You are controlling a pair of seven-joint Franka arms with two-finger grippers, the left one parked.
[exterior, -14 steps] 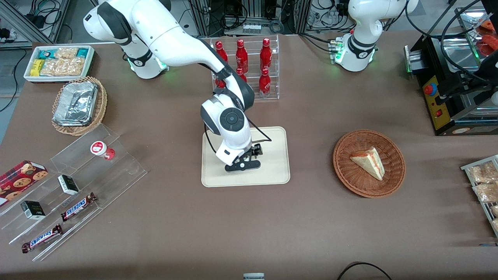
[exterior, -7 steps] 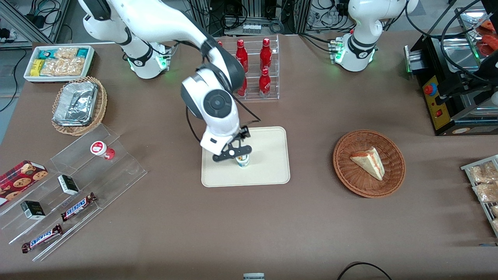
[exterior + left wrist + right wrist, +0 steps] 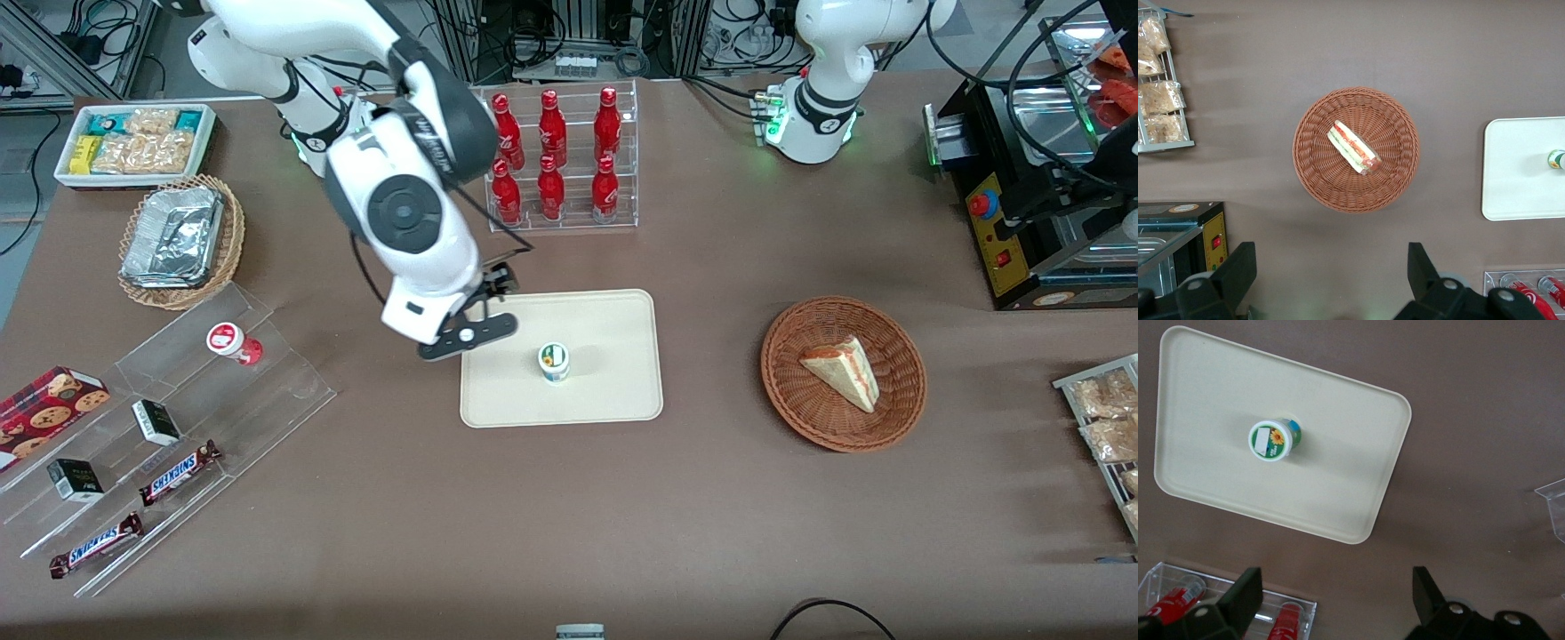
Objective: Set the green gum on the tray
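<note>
The green gum (image 3: 554, 363) stands upright near the middle of the tray (image 3: 622, 400), lid up, resting on its base, its long axis running straight up from the tray floor. From my wrist camera I look down onto its round green-and-white lid (image 3: 1271, 441) with the orange flower mark, and a sliver of bluish label shows at one side, so it leans neither way as far as I can tell. My gripper (image 3: 468, 331) hangs above the tray's edge at the working arm's end, raised clear of the surface, with nothing between my fingers (image 3: 1245, 593), which stand spread wide apart and empty. The bottle lies away from me toward the parked arm's end, a little nearer the front camera than my fingertips, and well apart from them; nothing of mine touches it. I judge the placing done: the bottle sits wholly inside the rim, so the only move left is to pull clear without sweeping back over it. Farther off than the tray, the clear rack of red bottles (image 3: 553, 160) stands close to my forearm, and that is what I would mind while retreating.
</note>
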